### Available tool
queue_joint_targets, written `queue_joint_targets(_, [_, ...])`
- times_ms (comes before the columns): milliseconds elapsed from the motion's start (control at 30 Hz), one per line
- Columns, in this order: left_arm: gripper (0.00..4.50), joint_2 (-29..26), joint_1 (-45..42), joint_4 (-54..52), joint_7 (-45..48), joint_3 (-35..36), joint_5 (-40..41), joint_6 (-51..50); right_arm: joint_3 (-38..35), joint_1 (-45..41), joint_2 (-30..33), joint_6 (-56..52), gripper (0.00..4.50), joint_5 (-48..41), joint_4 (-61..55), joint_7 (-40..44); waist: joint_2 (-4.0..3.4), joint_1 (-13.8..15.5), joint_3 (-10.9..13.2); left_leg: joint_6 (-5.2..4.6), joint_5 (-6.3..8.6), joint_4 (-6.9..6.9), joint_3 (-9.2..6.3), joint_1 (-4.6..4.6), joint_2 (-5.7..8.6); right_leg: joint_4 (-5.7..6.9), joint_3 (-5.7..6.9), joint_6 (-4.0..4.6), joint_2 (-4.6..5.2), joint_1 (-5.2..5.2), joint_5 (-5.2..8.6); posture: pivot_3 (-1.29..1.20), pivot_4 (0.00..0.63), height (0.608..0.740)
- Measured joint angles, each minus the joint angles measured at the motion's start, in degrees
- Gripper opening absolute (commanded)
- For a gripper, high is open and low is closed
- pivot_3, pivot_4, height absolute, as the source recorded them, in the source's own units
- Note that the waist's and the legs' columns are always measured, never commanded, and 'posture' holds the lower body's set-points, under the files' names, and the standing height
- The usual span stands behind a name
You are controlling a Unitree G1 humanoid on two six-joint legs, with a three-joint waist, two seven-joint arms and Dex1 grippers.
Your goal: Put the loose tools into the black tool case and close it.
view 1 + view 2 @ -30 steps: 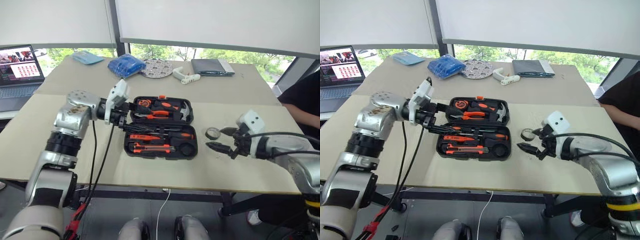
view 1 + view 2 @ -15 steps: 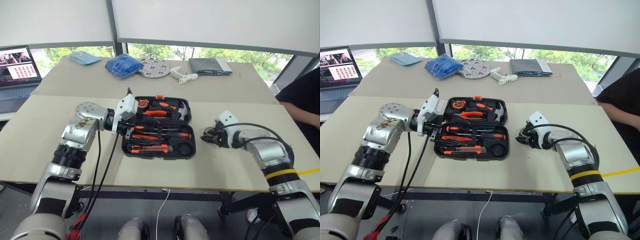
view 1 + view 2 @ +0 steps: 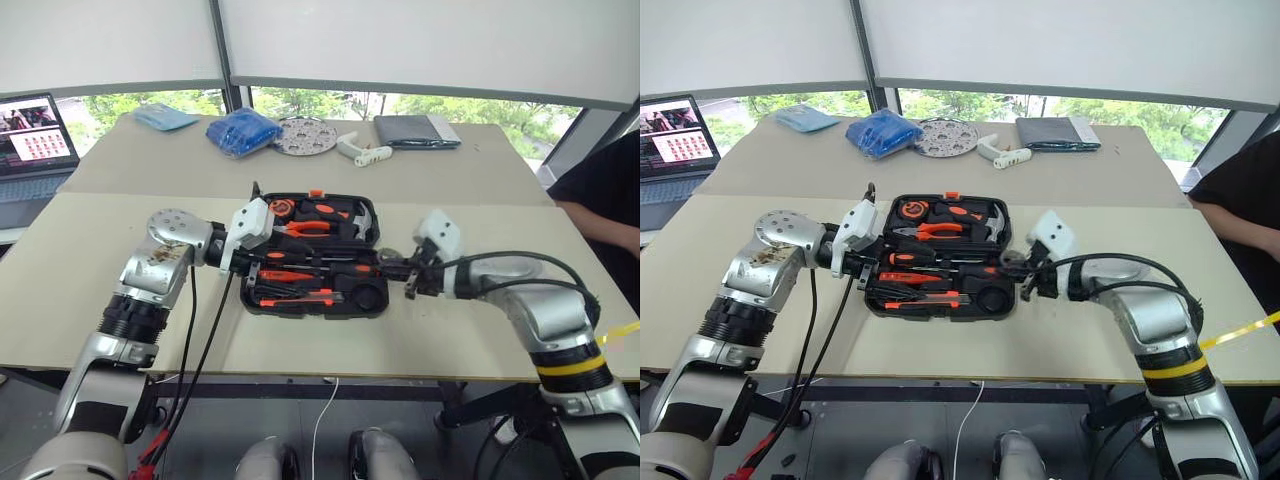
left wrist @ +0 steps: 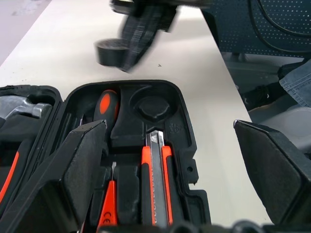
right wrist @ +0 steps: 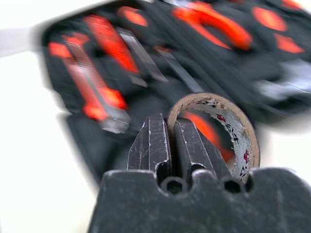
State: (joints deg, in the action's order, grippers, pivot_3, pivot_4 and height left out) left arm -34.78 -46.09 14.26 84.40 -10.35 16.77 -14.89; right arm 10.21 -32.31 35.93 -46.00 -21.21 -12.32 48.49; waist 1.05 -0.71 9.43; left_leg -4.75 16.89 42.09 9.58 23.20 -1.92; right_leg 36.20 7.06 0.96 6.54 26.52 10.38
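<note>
**Tape roll held at the case's right edge**

The case (image 3: 315, 254) lies open on the table (image 3: 450, 330), its lid half on the far side and its tray half on the near side. All positions below are given relative to the case.

Right gripper (image 3: 398, 268): clenched on the tape roll (image 5: 221, 127). In the right wrist view one finger sits inside the cardboard core and the other outside, so that the roll's wall is pinched between them. The roll hangs just beside the right edge of the case, level with the tray half and clear of the table.

Left gripper (image 4: 170, 160): released, fingers (image 4: 80, 165) spread wide with nothing between them. It hovers over the left part of the tray half.

Tray contents: a utility knife (image 4: 156, 179) lies in the nearest slot, with screwdrivers (image 3: 300, 274) in the slots behind it. The round recess (image 4: 152, 105) at the right end of the tray is unoccupied.

Lid contents: pliers (image 3: 305, 226), a hammer (image 3: 365, 222) and a tape measure (image 3: 284, 207).

Beyond the far side of the case, well apart from it, lie a blue bundle (image 3: 243, 130), a perforated metal disc (image 3: 306, 135) and a grey pouch (image 3: 416, 130). A laptop (image 3: 35, 145) stands to the far left.
</note>
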Motion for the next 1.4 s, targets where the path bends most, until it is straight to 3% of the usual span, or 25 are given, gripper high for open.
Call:
queue_joint_targets(100, [4.5,0.1,0.0,0.1,-0.1,0.0,-0.2,0.0,3.3,0.7,0.1,-1.9,0.07,1.4,-0.8,-1.1,0.0,0.2,0.0,0.0,0.0,0.0,0.0,0.01,0.01,-0.01,0.01,0.0,0.01,0.01,0.01,0.0,0.15,0.718])
queue_joint_targets(267, [4.5,0.7,-0.2,0.3,-0.6,0.0,-0.9,0.4,5.5,2.1,2.3,-2.8,1.63,3.5,-2.3,-1.3,0.0,0.2,0.0,0.0,0.0,-0.04,0.0,0.05,0.01,-0.01,0.02,0.02,-0.03,0.06,0.01,0.0,0.15,0.718])
queue_joint_targets(400, [4.5,0.7,-0.2,0.6,-0.6,0.0,-1.0,1.3,4.3,3.3,3.4,-7.1,2.98,-0.5,-6.7,0.5,0.0,0.0,0.0,0.0,0.0,-0.06,-0.02,0.04,0.0,-0.02,0.03,0.06,-0.05,0.05,0.01,0.0,0.15,0.718])
queue_joint_targets(533, [4.5,0.6,-0.2,1.2,-1.2,0.0,-1.2,1.3,3.5,4.0,3.6,-9.6,2.98,-3.1,-8.6,1.4,0.0,0.0,0.0,0.0,0.0,-0.04,-0.01,0.04,0.0,-0.02,0.01,-0.01,-0.04,0.05,0.04,0.0,0.15,0.718])
queue_joint_targets(667, [4.5,-0.1,-0.2,3.1,-4.6,0.8,-2.2,1.2,-2.2,2.9,3.0,-11.0,2.98,-5.0,-7.4,-0.3,0.0,0.0,0.0,0.0,0.0,-0.03,-0.01,0.0,0.0,0.0,0.0,-0.11,-0.03,0.04,0.09,0.0,0.15,0.718])
queue_joint_targets(700, [4.24,-0.4,-0.2,4.5,-6.3,1.6,-2.6,1.2,-3.8,2.1,2.6,-11.0,2.44,-5.0,-6.0,-1.3,0.0,0.0,0.0,0.0,0.0,-0.04,-0.01,0.0,0.0,0.0,-0.02,-0.1,-0.04,0.05,0.09,0.0,0.15,0.718])
queue_joint_targets(767, [3.78,-1.7,0.0,7.5,-9.8,3.5,-3.6,1.5,-6.5,1.2,2.6,-10.0,1.93,-4.6,-3.0,-3.1,0.0,-0.1,0.0,0.0,0.0,-0.06,-0.01,-0.01,-0.01,0.01,0.0,-0.04,-0.05,0.05,0.05,0.0,0.15,0.718])
queue_joint_targets(800, [3.22,-2.6,0.2,9.3,-11.4,4.6,-4.0,2.1,-7.5,0.9,2.6,-9.0,1.45,-4.1,-1.1,-3.8,0.0,-0.1,0.0,0.0,0.0,-0.08,0.0,-0.01,-0.01,0.0,-0.01,-0.03,-0.05,0.06,0.05,0.0,0.15,0.718])
queue_joint_targets(933, [1.89,-6.4,2.0,16.8,-17.6,8.8,-6.4,4.1,-8.8,-0.2,2.5,-3.7,0.21,-0.6,7.0,-6.2,0.0,-0.2,0.0,0.01,-0.01,-0.21,0.04,-0.02,0.0,-0.02,0.0,-0.02,-0.06,0.1,0.04,0.0,0.15,0.718])
queue_joint_targets(967, [1.51,-6.9,2.5,18.6,-18.9,9.5,-7.1,4.9,-8.4,-0.3,2.5,-1.2,0.0,1.0,9.4,-6.5,0.0,-0.2,0.0,0.01,-0.01,-0.22,0.08,0.0,0.0,-0.02,0.0,-0.02,-0.05,0.12,0.04,0.0,0.15,0.718])
queue_joint_targets(1100, [0.08,-7.7,4.4,22.6,-21.3,9.6,-9.0,7.2,-5.6,-0.8,1.2,7.1,0.0,5.7,16.1,-6.4,0.01,0.0,0.0,0.01,-0.01,-0.23,0.1,0.08,0.03,-0.06,0.04,-0.05,-0.02,0.14,0.06,0.0,0.15,0.718])
queue_joint_targets(1267, [0.02,-3.4,4.4,23.7,-21.2,9.0,-9.6,7.2,-0.5,-1.5,-2.2,16.7,0.0,9.9,23.4,-3.8,0.0,0.0,0.0,0.02,-0.01,-0.22,0.16,0.08,0.06,-0.02,0.03,-0.21,-0.02,0.15,0.15,0.0,0.15,0.718])
queue_joint_targets(1400, [0.02,-3.8,6.6,18.4,-15.3,8.0,-8.1,2.9,-2.4,-2.1,-1.5,18.4,0.0,8.6,25.4,1.7,0.01,-0.5,0.0,0.03,-0.02,-0.26,0.2,0.09,0.02,0.03,0.01,-0.05,-0.07,0.24,0.06,0.0,0.15,0.718])
